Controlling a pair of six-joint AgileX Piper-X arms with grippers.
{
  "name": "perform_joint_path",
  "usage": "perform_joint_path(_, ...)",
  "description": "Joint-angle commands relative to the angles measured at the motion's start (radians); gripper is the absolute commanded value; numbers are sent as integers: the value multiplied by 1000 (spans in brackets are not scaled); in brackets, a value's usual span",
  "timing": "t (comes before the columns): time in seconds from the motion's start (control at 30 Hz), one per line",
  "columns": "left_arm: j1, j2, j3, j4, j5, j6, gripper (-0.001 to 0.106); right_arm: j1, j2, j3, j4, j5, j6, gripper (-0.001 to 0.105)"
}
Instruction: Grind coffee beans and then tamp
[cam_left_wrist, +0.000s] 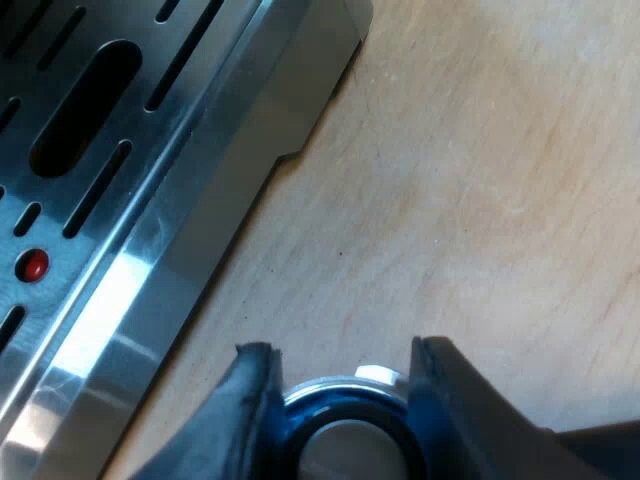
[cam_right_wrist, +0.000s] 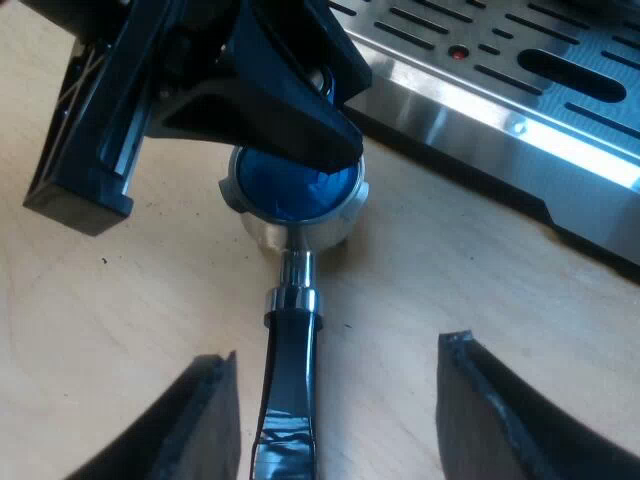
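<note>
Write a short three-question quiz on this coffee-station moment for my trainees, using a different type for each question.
1. True or false: the blue tamper sits in the basket of the metal holder, which rests on the wooden table.
2. Choose one. The right gripper is:
A. shut on the dark handle
B. open, with a finger on either side of the dark handle
C. shut on the tamper
3. Fill the gap: the left gripper is shut on the ____.

Key: 1 true; 2 B; 3 blue tamper.
</note>
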Motion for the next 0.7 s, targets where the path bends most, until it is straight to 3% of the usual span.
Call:
perform_joint_path(0.03,-8,19,24,47,9,-18,1,-7,-4,-3,-7,-1,-12,47)
perform_joint_path(0.7,-8,-55,-11,62,8,-12,1,-7,-4,-3,-7,-1,-12,47)
